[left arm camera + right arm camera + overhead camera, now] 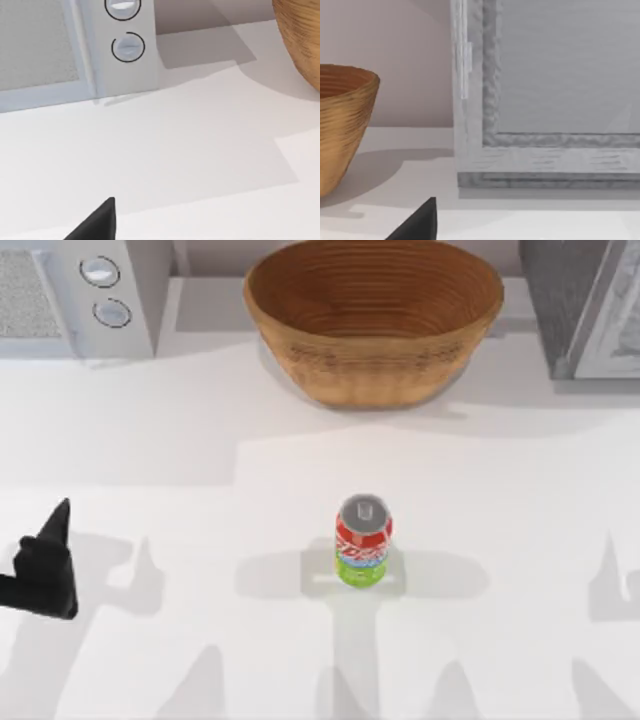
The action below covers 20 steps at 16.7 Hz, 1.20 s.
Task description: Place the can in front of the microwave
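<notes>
Left gripper (45,565) parked low near the table's (200,440) left edge, holding nothing; finger gap hard to tell, possibly together. Can (363,540) upright mid-table, well apart from it. Microwave (75,295) in the back left corner, basket (373,315) along the back edge, darker appliance (585,305) back right.

White tabletop (200,440) under bright light, crossed by soft grey shadows. Pale pinkish wall (410,60) behind. Woven basket (373,315) and darker grey appliance (585,305) along the rear edge.
</notes>
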### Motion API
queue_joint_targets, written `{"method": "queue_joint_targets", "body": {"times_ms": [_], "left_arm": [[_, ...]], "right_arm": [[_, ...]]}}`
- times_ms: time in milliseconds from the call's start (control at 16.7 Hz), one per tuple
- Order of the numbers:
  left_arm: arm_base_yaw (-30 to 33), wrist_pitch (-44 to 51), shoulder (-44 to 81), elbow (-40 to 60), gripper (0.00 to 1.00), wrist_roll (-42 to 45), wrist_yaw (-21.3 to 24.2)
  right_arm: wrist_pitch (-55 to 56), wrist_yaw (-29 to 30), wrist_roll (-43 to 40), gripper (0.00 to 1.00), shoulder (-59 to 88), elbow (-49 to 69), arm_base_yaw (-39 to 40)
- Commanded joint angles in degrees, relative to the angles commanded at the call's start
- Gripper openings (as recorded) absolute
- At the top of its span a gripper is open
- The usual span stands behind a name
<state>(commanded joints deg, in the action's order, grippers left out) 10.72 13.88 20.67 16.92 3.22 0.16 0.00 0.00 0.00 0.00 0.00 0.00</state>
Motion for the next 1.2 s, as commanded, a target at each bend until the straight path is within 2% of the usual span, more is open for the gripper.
{"method": "queue_joint_targets", "body": {"times_ms": [240, 720, 960, 1200], "left_arm": [[9.1, 13.24, 20.74, 18.3, 1.0, 1.77, 0.0], [25.61, 41.98, 66.61, 61.97, 1.0, 2.23, 0.2], [31.12, 54.13, 87.23, 81.48, 1.0, 0.76, 0.18], [33.98, 62.17, 102.03, 95.05, 1.0, -0.96, 0.18]], "right_arm": [[0.0, 0.0, 0.0, 1.0, 0.0, 0.0, 0.0], [0.0, 0.0, 0.0, 1.0, 0.0, 0.0, 0.0], [0.0, 0.0, 0.0, 1.0, 0.0, 0.0, 0.0], [0.0, 0.0, 0.0, 1.0, 0.0, 0.0, 0.0]]}}
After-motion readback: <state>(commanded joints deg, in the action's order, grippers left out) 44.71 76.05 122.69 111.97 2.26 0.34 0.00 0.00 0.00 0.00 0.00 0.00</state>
